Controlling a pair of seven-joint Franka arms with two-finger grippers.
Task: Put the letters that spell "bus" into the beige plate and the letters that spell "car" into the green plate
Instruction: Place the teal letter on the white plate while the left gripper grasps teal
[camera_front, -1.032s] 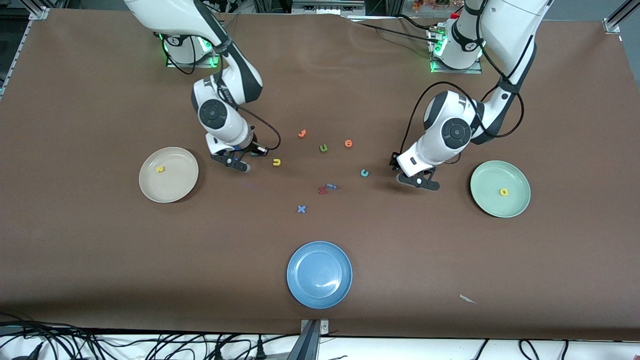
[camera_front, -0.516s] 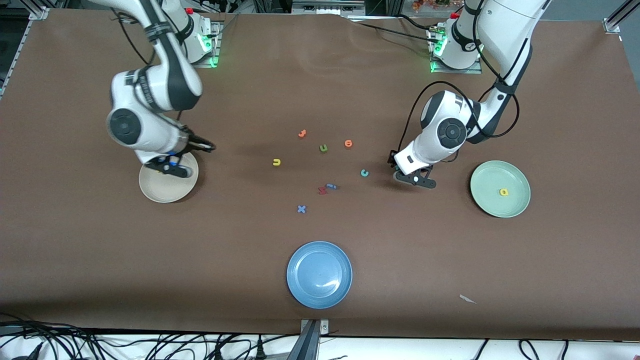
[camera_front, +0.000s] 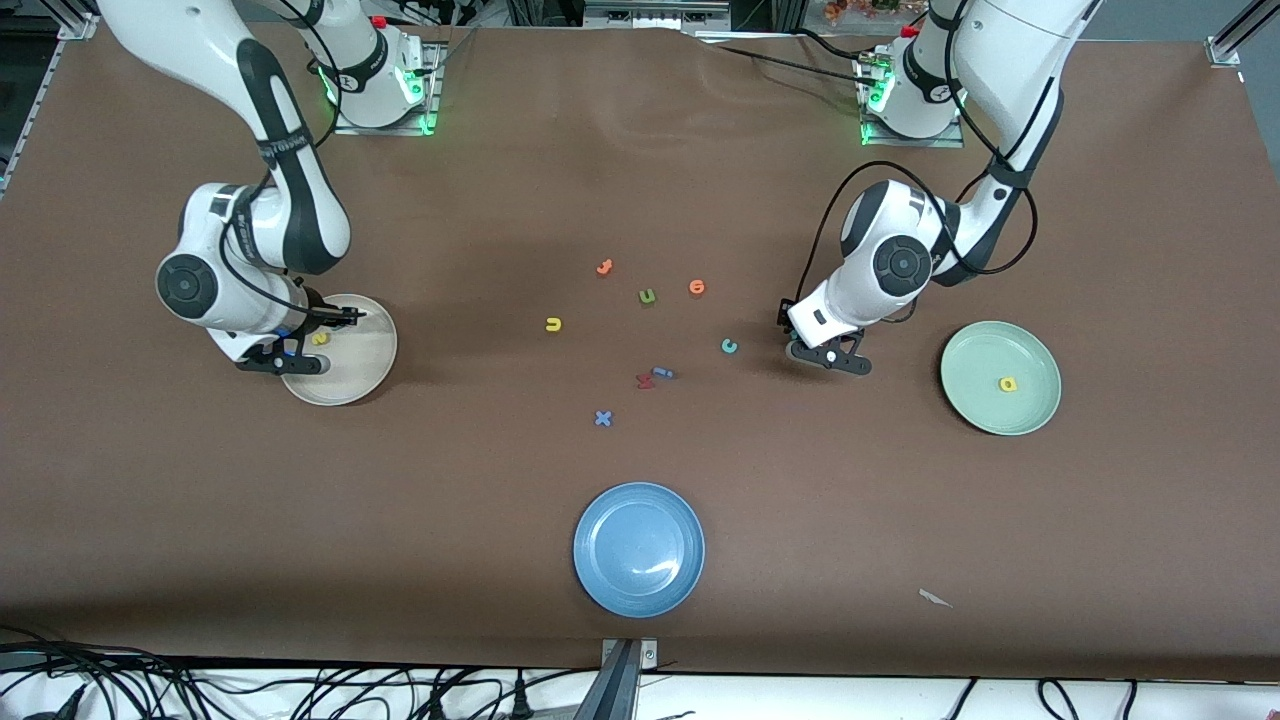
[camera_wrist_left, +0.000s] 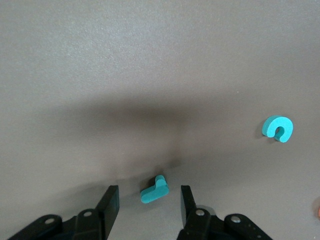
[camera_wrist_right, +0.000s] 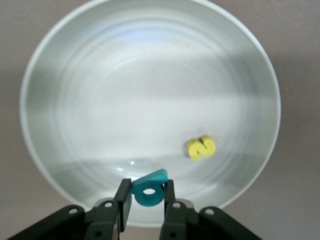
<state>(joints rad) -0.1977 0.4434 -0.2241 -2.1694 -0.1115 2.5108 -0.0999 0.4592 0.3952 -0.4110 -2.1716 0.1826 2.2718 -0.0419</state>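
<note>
The right hand (camera_wrist_right: 145, 202) has carried the teal "b" (camera_wrist_right: 149, 190) away from the middle letters and now hangs over the beige plate (camera_front: 370, 372), clamped on it; the yellow "s" (camera_wrist_right: 201, 148) already lies inside. The left hand (camera_wrist_left: 148, 210), low on the counter (camera_front: 640, 180), is half open and narrowing around the teal "r" (camera_wrist_left: 154, 189), not yet gripping. The teal "c" (camera_front: 730, 346) lies beside it. The yellow "u" (camera_front: 553, 324) waits mid-counter among decoys: green "u" (camera_front: 647, 296), orange letters. The yellow "a" (camera_front: 1008, 384) sits in the green plate (camera_front: 965, 395). Nothing blocks either hand.

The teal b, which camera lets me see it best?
The right wrist view: the teal b sits big and clear, pinched in the right hand over the beige plate. In the front view that hand hides it. The left wrist view doesn't show it at all.
</note>
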